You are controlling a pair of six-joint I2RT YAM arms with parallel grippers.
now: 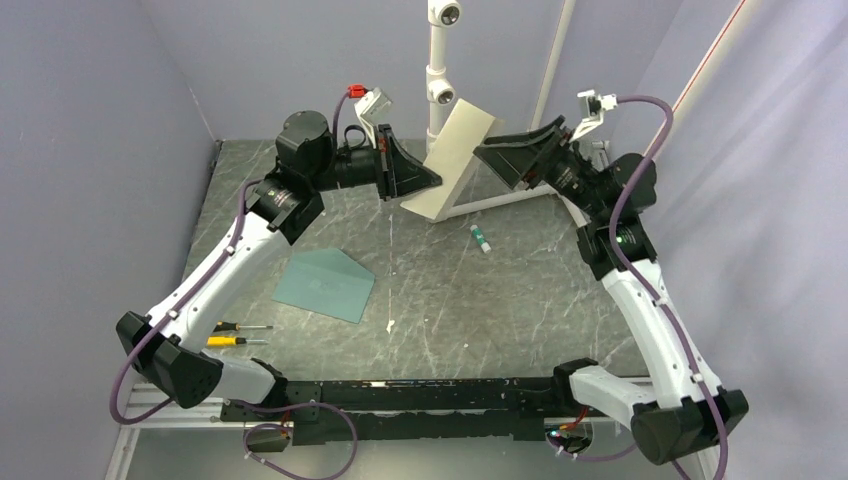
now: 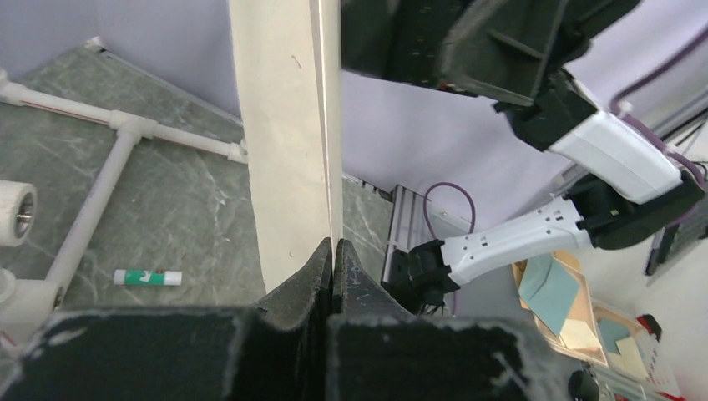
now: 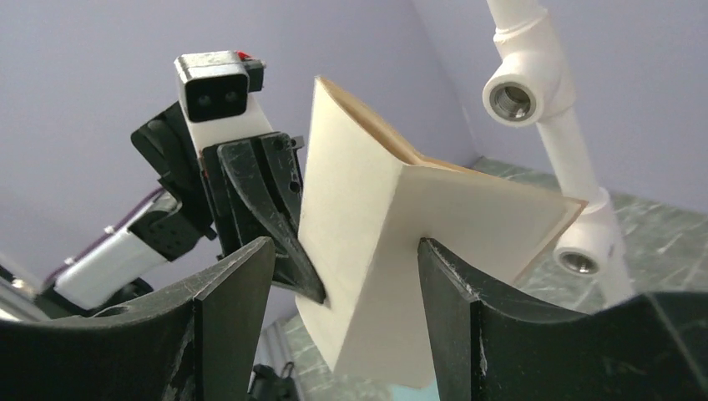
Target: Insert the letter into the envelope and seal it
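Note:
The letter (image 1: 455,158) is folded in two and held up in the air above the back of the table, its whitish back outward. My left gripper (image 1: 432,182) is shut on its lower edge; the left wrist view shows the jaws (image 2: 334,247) pinched on the sheet (image 2: 288,125). My right gripper (image 1: 490,150) is open, and part of the folded letter (image 3: 376,251) lies between its spread fingers (image 3: 250,267), with one fingertip at the crease. The teal-green envelope (image 1: 325,283) lies flat on the table at the left, its flap open, apart from both grippers.
A green-and-white glue stick (image 1: 480,238) lies on the table right of centre, also in the left wrist view (image 2: 148,276). A white pipe frame (image 1: 437,70) stands at the back. Two screwdrivers (image 1: 238,334) lie near the left arm's base.

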